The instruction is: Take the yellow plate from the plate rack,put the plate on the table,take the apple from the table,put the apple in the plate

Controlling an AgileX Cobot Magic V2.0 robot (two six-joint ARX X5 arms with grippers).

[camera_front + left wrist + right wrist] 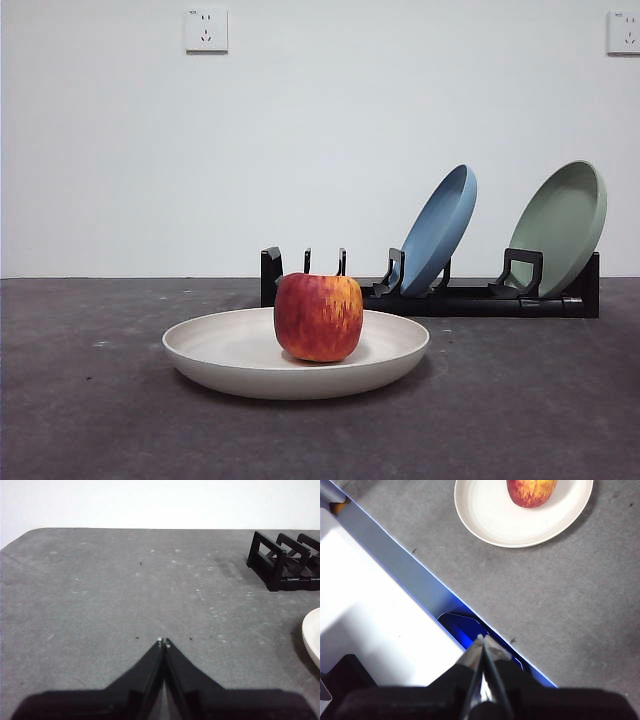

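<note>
The apple sits inside the yellow plate, which lies flat on the bench just in front of the plate rack. A blue plate and a sage-green plate lean in the rack's slots. The left gripper hangs over bare bench, jaws pressed together and empty. The right gripper, jaws likewise closed on nothing, is apparently at the bench edge, well apart from the plate.
</note>
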